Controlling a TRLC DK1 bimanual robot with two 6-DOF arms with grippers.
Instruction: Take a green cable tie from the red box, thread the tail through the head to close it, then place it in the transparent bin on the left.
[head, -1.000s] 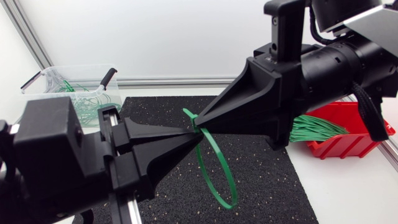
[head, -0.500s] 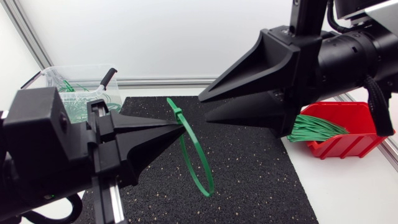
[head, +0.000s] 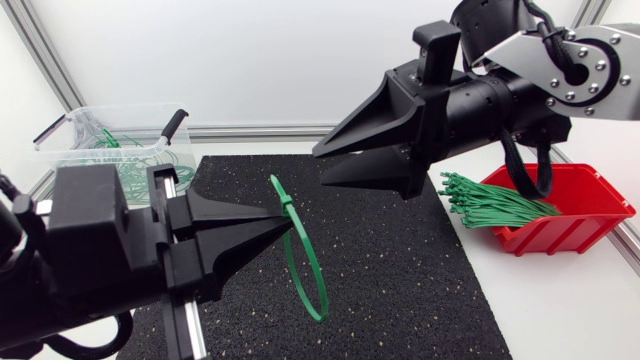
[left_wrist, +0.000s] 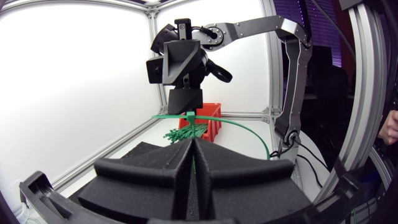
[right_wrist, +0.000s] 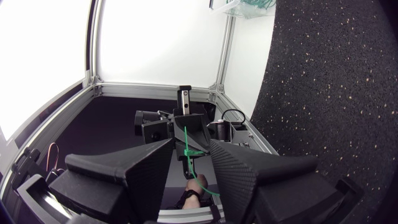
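- Green cable tie (head: 284, 197): closed into a loop, hanging in the air over the black mat (head: 420, 280).
- Our left gripper (head: 280, 222) is clenched on it near the head. Our right gripper (head: 322, 168) is spread wide, apart from the tie.
- Step in hand, we judge: carry to the transparent bin (head: 75, 125). Hold the pinch firm, lift the loop over the bin wall, release low inside.

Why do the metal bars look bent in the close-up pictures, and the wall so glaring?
Left wrist view: the fisheye lens bows the aluminium frame bars, and the white wall panel is washed out. Right wrist view: same bowing and glare. Head view: bars straight, light even, the looped green cable tie casts hardly any shadow on the black speckled mat.
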